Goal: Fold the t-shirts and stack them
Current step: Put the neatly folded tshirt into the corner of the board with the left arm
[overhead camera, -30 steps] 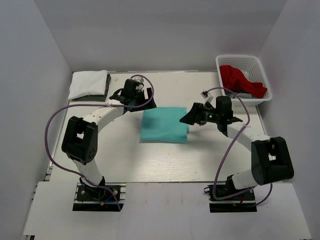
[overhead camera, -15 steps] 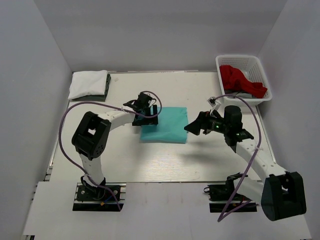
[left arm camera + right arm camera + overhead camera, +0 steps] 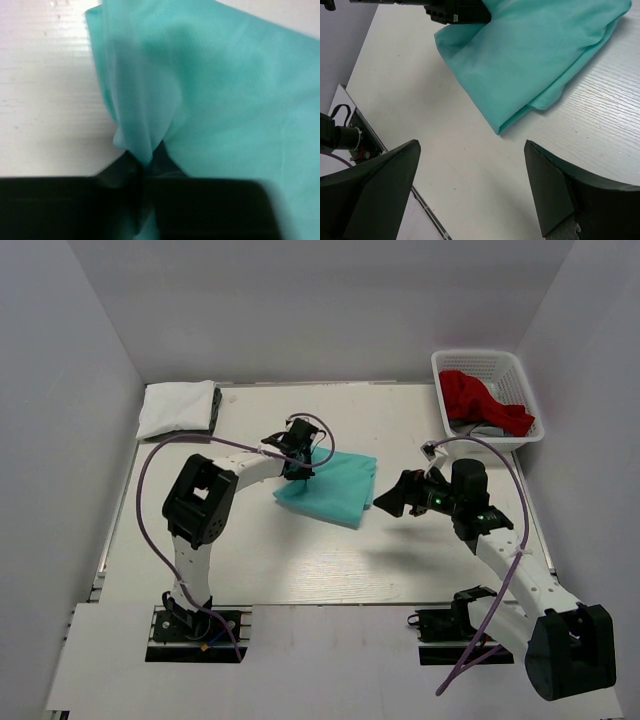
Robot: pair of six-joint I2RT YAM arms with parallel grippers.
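Observation:
A folded teal-green t-shirt [image 3: 335,488] lies mid-table, skewed, with its left edge bunched up. My left gripper [image 3: 298,464] is shut on that edge; the left wrist view has a pinch of teal cloth [image 3: 140,135] squeezed between the dark jaws [image 3: 142,180]. To the right of the shirt my right gripper [image 3: 392,498] hovers open above bare table, fingers wide apart [image 3: 471,146], with the teal shirt [image 3: 530,55] ahead of it. A folded white t-shirt [image 3: 177,406] rests on a dark grey one [image 3: 216,412] at the far left corner. The red t-shirt [image 3: 478,400] is in the basket.
The white lattice basket [image 3: 478,354] stands at the far right corner, with some grey cloth under the red shirt. Grey walls close in the table on three sides. The left arm's elbow [image 3: 200,502] sits left of the teal shirt.
My left gripper moved onto the teal shirt's left edge and shut on it, bunching and skewing the cloth. The right arm drew back a little to the right, still open.

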